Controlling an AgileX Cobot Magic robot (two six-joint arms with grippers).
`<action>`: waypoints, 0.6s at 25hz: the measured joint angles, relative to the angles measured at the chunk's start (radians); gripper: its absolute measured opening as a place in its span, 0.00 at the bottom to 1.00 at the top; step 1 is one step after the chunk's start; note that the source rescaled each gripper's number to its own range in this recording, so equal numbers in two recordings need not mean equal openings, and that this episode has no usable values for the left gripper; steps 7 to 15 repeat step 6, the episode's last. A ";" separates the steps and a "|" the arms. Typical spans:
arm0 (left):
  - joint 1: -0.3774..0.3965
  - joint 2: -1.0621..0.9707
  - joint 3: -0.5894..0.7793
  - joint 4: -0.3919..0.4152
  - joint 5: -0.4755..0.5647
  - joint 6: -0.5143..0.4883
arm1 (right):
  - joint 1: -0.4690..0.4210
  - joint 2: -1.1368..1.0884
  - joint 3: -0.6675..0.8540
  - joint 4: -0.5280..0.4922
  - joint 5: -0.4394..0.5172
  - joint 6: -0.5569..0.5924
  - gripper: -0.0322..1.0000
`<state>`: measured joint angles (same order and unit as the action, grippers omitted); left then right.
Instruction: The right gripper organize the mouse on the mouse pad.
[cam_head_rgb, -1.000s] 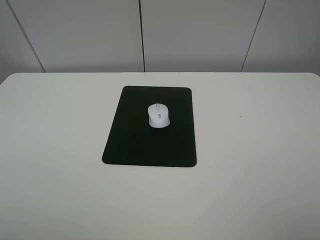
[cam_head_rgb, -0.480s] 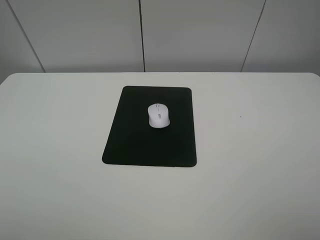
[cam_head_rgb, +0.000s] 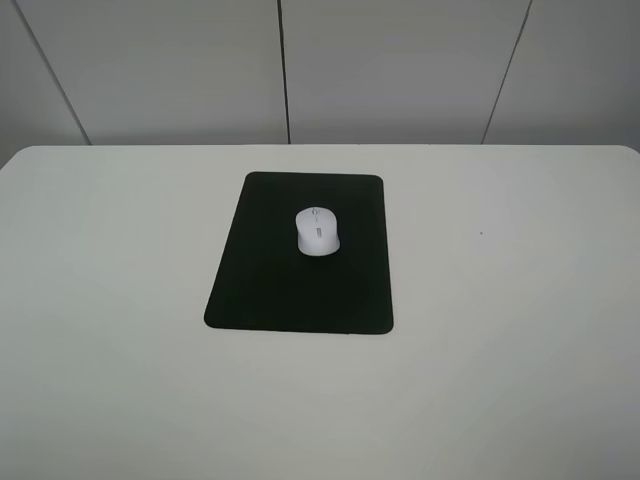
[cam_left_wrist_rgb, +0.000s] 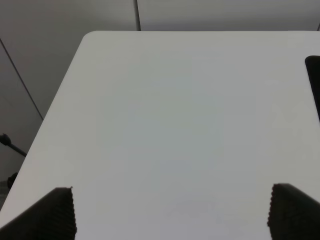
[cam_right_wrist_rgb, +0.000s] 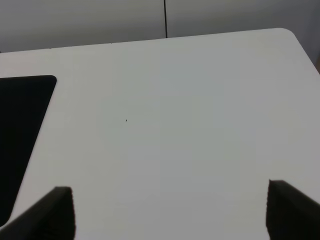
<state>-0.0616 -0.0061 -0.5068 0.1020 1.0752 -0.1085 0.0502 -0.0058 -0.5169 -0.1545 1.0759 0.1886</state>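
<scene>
The mouse (cam_head_rgb: 318, 231) sits on the mouse pad (cam_head_rgb: 290, 290), centre frame. The right claw (cam_right_wrist_rgb: 170, 212), fingers spread wide, hovers over bare desk (cam_right_wrist_rgb: 190, 125), well apart.

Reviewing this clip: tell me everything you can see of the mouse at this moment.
The mouse is small, white and oval, with a smooth plastic-looking shell and a grey scroll wheel at its far end. It lies flat and upright on the black mouse pad, in the pad's far half, slightly right of centre, pointing away from the camera. Only the pad touches it; no gripper is near it. Neither wrist view shows it.
</scene>
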 joint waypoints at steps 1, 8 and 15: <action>0.000 0.000 0.000 0.000 0.000 0.000 | 0.000 0.000 0.000 0.000 0.000 0.000 0.80; 0.000 0.000 0.000 0.000 0.000 0.000 | 0.000 0.000 0.000 0.041 -0.001 -0.069 0.80; 0.000 0.000 0.000 0.000 0.000 0.000 | 0.000 0.000 0.000 0.041 -0.001 -0.069 0.80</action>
